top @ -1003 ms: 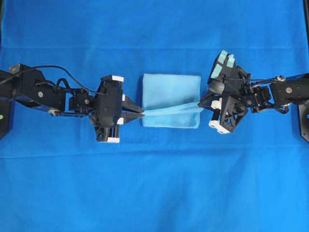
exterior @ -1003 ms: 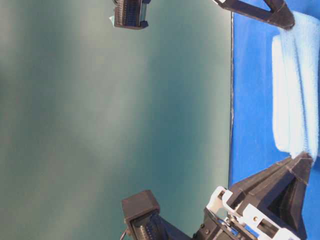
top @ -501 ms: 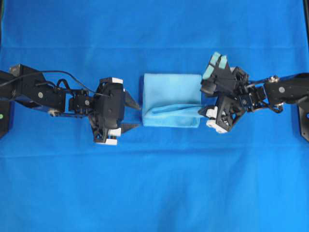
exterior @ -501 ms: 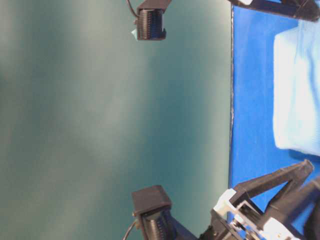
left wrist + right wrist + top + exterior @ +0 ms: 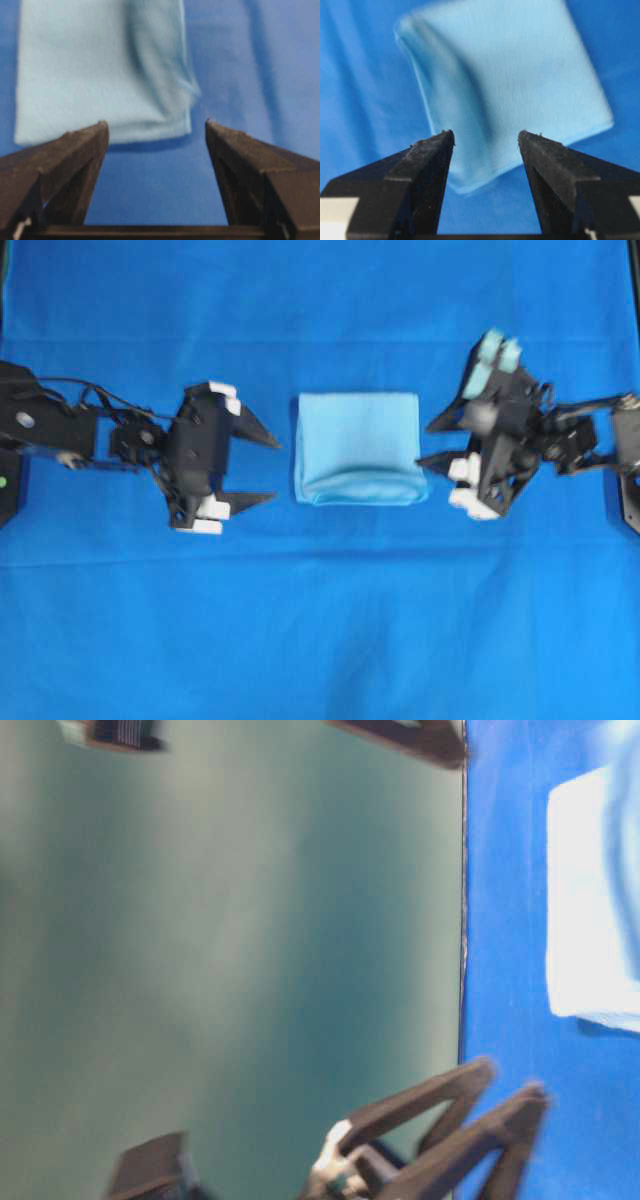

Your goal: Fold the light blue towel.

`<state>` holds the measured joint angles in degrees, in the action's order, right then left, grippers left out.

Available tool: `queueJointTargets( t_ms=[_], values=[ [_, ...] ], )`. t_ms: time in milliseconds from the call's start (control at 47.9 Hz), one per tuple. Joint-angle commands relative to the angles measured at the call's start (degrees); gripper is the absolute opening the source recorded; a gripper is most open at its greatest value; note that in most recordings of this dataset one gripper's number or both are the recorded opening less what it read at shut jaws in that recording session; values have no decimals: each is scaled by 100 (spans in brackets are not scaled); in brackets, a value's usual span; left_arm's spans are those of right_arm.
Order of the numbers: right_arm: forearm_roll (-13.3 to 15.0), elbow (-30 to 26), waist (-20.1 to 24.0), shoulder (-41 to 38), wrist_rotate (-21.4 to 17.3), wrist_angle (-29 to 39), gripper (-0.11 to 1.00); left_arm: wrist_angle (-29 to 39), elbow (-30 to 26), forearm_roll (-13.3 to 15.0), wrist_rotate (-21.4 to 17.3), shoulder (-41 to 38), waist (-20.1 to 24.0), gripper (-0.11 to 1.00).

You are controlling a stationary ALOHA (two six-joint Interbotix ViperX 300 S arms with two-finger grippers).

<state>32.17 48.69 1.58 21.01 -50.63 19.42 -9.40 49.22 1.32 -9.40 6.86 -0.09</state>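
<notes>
Overhead view: one towel point(image 5: 357, 448) is recorded lying folded at the middle of the blue-covered bench point(image 5: 320, 640), with a rounded fold along its near edge. One left end effector point(image 5: 258, 470) and one right end effector point(image 5: 432, 442) are counted, each with jaws spread and nothing held. A second ago both were pinched on a raised strip of the towel; that strip has since been let go and laid flat, and both end effectors have been drawn back, clear of the cloth on either side. The fold is judged to be done, or nearly so.

Table-level view: the towel point(image 5: 590, 900) is seen as a pale slab on the bench; the left end effector's two fingers point(image 5: 440, 1095) are noted below it, blurred, apart from the cloth.

Left wrist view: the towel point(image 5: 90, 70) is seen beyond open jaws, untouched.

Right wrist view: the towel point(image 5: 510, 85) is framed between parted jaws, not gripped.
</notes>
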Motion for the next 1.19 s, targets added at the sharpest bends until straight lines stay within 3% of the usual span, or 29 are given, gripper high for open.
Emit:
queueJointTargets(
  t_ms=[0, 334, 564, 877, 1170],
  values=[
    [62, -141, 62, 413, 9, 158, 59, 44, 53, 9, -35, 571, -9, 74],
    [343, 211, 62, 1529, 18, 598, 59, 26, 773, 9, -44, 2250, -9, 73],
    [668, 747, 62, 2786, 44, 606, 59, 123, 1371, 18, 88, 3516, -9, 73],
    [703, 1960, 62, 4535, 35, 606, 59, 853, 2162, 9, 88, 5449, -9, 72],
    [703, 2575, 53, 4904, 9, 396, 58, 1213, 2672, 18, 369, 6469, -9, 71]
  ],
)
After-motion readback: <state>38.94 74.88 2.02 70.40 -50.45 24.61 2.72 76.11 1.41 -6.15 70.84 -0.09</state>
